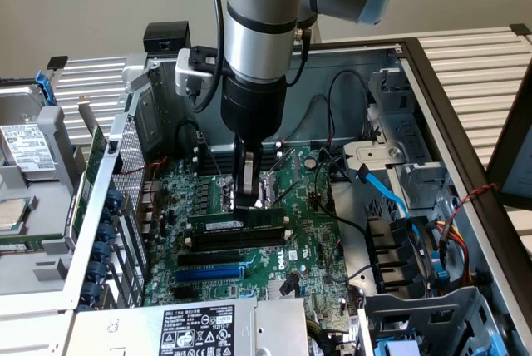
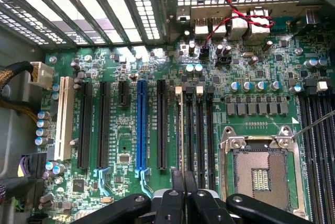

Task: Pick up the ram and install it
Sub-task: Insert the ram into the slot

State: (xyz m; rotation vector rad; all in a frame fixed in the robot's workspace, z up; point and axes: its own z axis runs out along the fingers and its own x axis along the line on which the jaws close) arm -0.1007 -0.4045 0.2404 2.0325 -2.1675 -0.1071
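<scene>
Gripper: the gripper (image 1: 247, 203) hangs straight down from the arm (image 1: 258, 48) inside the open computer case (image 1: 432, 106). Its two fingers are drawn narrow and pinch the top edge of the ram (image 1: 223, 223).
Grip point: roughly the middle of the stick's length, a little toward the exterior view's right of its white sticker.
Ram, pose: upright on its long edge, level, with the sticker face toward the exterior camera.
Ram, place: directly under the fingers, along the black slot (image 1: 237, 240) at the edge of the memory bank. Whether it is pressed fully home cannot be told.
Wrist view: the gripper (image 2: 184, 185) shows with its fingertips close together. The ram (image 2: 182, 130) appears edge-on as a thin pale line running out from between them.
Beside the ram: on one side are further black memory slots (image 2: 201, 130) and then the open CPU socket (image 2: 260, 169). On the other side are a long black slot (image 2: 162, 124) and then the blue slot (image 2: 141, 124).
Underneath: the green motherboard (image 1: 312, 231).
Farther out: the labelled power supply (image 1: 195, 331) at the near edge, and a blue cable (image 1: 391, 194) toward the exterior view's right.
</scene>
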